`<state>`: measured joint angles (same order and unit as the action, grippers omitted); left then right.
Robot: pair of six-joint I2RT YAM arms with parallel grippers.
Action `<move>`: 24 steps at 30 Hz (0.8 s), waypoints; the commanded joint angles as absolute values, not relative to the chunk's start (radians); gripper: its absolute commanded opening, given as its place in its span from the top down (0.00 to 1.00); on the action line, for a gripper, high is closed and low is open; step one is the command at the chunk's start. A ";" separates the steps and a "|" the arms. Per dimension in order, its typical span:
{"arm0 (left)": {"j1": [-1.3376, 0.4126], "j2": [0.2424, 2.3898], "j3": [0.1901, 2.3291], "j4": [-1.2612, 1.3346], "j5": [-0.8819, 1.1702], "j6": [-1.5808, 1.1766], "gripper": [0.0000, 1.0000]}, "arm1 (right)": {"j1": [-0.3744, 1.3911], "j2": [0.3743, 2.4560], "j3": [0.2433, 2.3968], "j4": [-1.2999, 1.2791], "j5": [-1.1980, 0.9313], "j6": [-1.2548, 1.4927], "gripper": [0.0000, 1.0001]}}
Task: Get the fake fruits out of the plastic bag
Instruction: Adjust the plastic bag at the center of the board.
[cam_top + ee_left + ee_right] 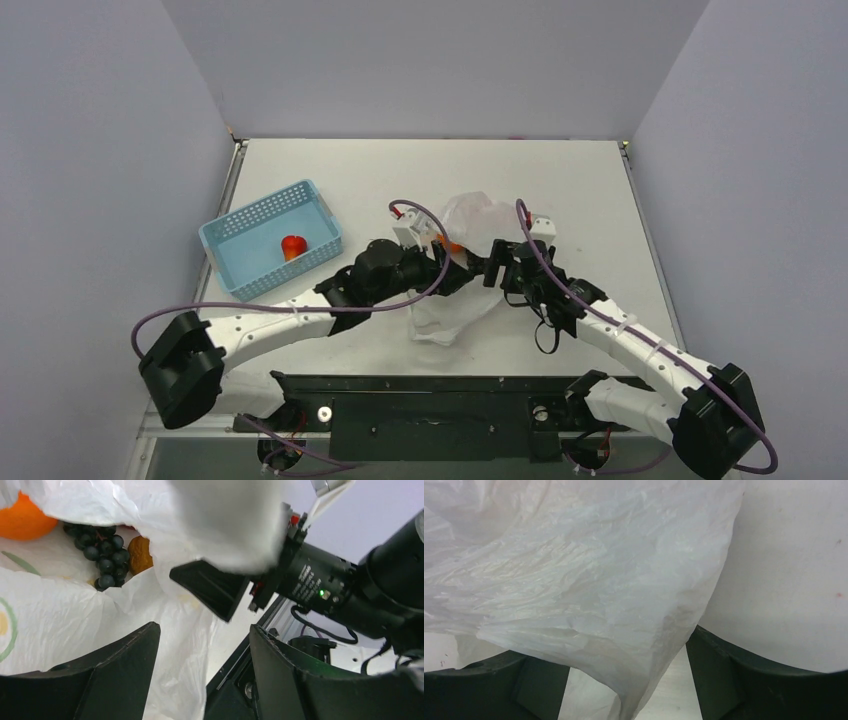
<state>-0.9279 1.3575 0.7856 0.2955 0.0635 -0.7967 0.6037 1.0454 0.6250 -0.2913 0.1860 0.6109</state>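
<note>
The plastic bag (478,222) lies crumpled mid-table, between my two grippers. In the left wrist view its mouth gapes, and inside the bag (70,615) lie the orange (22,519), the dark grape bunch (102,555) and a yellowish-brown piece (140,554). My left gripper (205,630) is open and empty just in front of that mouth; in the top view it (458,268) sits at the bag's left side. My right gripper (492,266) is at the bag's right side, jaws apart, with a fold of the bag (589,585) hanging between them (631,650). A red fruit (292,247) lies in the basket.
The blue perforated basket (235,235) stands at the left of the table. Grey walls close in the table on three sides. The black frame rail (430,385) runs along the near edge between the arm bases.
</note>
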 commanded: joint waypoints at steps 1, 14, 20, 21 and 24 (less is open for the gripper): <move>-0.917 1.212 0.749 0.196 0.013 -0.765 0.34 | 0.629 1.033 0.719 -0.314 0.269 0.518 0.24; -0.829 1.036 0.533 0.193 0.030 -0.930 0.31 | 0.795 1.049 0.821 -0.209 0.358 0.238 0.14; -0.865 1.178 0.526 0.379 0.107 -0.965 0.36 | 0.813 1.142 0.974 -0.265 0.528 0.242 0.13; -0.870 1.196 0.530 0.388 0.110 -0.963 0.36 | 0.814 1.168 0.989 -0.283 0.544 0.244 0.13; -0.884 1.215 0.576 0.383 0.111 -0.945 0.36 | 0.814 1.215 1.049 -0.338 0.647 0.301 0.13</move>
